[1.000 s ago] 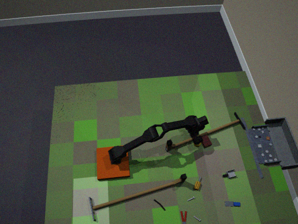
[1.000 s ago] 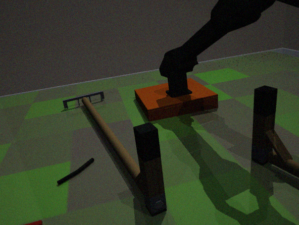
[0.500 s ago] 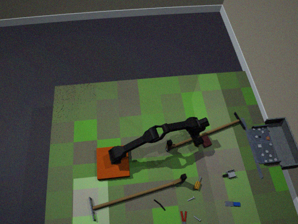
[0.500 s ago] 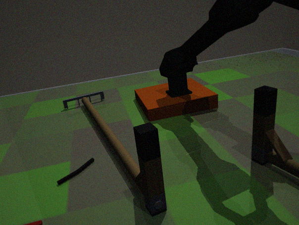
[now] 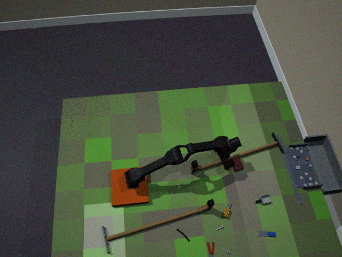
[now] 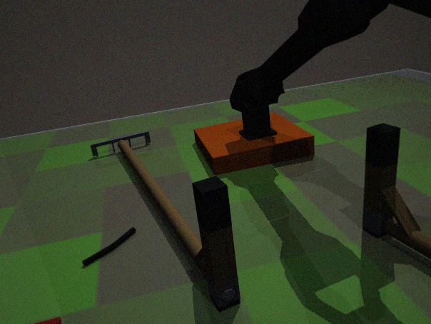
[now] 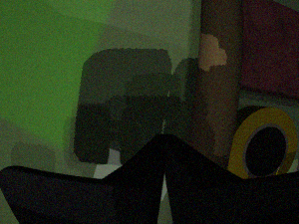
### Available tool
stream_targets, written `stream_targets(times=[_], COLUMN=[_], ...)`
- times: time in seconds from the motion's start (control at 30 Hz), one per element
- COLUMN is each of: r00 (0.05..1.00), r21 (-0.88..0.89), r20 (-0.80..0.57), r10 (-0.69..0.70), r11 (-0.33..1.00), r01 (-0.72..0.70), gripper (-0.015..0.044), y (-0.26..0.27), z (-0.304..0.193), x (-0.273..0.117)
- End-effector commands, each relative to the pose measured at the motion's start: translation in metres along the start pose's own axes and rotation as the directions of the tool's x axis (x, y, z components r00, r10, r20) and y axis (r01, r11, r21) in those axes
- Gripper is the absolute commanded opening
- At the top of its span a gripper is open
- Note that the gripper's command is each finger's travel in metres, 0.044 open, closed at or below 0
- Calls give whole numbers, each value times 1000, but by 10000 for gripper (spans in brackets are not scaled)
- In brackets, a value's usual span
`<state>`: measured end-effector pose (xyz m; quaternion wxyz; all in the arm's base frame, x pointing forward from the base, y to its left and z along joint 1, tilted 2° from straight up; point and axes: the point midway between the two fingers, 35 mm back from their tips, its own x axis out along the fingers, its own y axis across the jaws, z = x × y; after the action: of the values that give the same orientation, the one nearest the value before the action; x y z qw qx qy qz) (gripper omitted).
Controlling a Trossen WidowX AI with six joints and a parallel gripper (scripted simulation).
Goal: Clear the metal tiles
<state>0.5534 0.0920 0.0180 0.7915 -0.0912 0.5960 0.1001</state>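
The long scraper (image 5: 255,150) (image 7: 219,89), with a wooden handle, lies on the table. Its dark blade is near the steel bench plate (image 5: 304,167), and its upright black-topped grip block (image 5: 194,164) (image 6: 381,178) is at the near end. My gripper (image 5: 229,164) (image 7: 164,142) is shut and empty. It is above the table beside the handle; the handle is right of the fingertips in the wrist view. Several small metal tiles, mostly pale and one orange (image 5: 307,158), lie spread on the plate. The grey catch box (image 5: 334,158) adjoins its far side.
A maroon block (image 5: 238,165) (image 7: 271,49) and a yellow tape roll (image 7: 239,153) lie beside the handle. A second long tool (image 5: 158,222) (image 6: 157,193) has an open frame head. A yellow-handled tool (image 5: 226,212), red pliers (image 5: 209,247) and a blue-handled tool (image 5: 272,234) lie in front.
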Motion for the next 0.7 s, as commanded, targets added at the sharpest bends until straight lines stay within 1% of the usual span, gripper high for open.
stream_targets(times=[0.0,0.23,0.27,0.3,0.67], r00=[1000,1000,1000,1000,999], r21=[8,8,0,0,0], r20=[2,4,2,4,43], r10=[-10,-11,-2,-2,-7], r11=[1000,1000,1000,1000,1000], r01=[10,11,2,2,7], gripper=[0,0,0,0,0], y=[-13,-20,-8,-8,-8], z=[-1,-1,0,0,8], x=[0,0,-1,-3,-44])
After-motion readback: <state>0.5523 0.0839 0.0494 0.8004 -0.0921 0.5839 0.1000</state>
